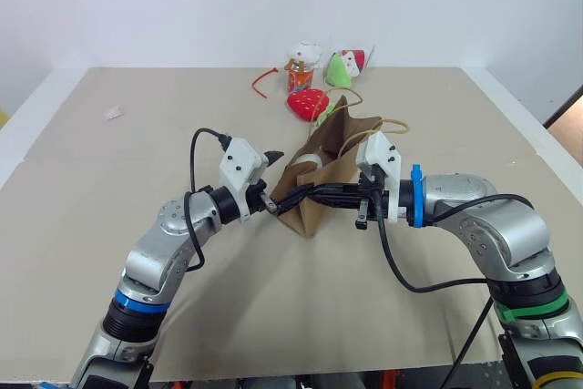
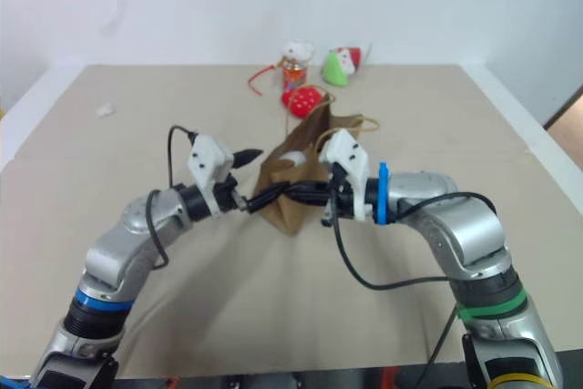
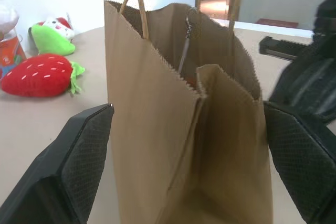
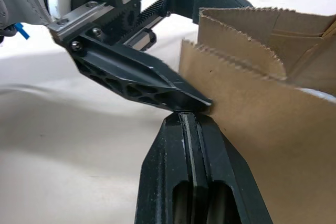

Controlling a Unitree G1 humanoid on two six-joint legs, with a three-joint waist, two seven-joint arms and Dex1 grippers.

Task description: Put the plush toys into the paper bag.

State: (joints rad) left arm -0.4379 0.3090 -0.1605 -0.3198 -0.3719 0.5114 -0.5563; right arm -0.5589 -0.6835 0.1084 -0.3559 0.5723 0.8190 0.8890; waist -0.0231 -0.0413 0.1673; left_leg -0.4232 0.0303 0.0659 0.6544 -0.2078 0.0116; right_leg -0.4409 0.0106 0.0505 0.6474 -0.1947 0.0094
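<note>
Left pincer [image 3: 184,145] spread around paper bag [image 3: 178,129]; right pincer [image 4: 191,116] pinches its edge.

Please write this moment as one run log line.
brown kraft paper bag: upright on table | right gripper: shut on bag edge | left gripper: open, straddling bag | red strawberry plush: outside bag

- We can read no text, label, brand or number on anything here
- The orange can [image 1: 298,76] at the back of the table carries print too small for us to read
</note>
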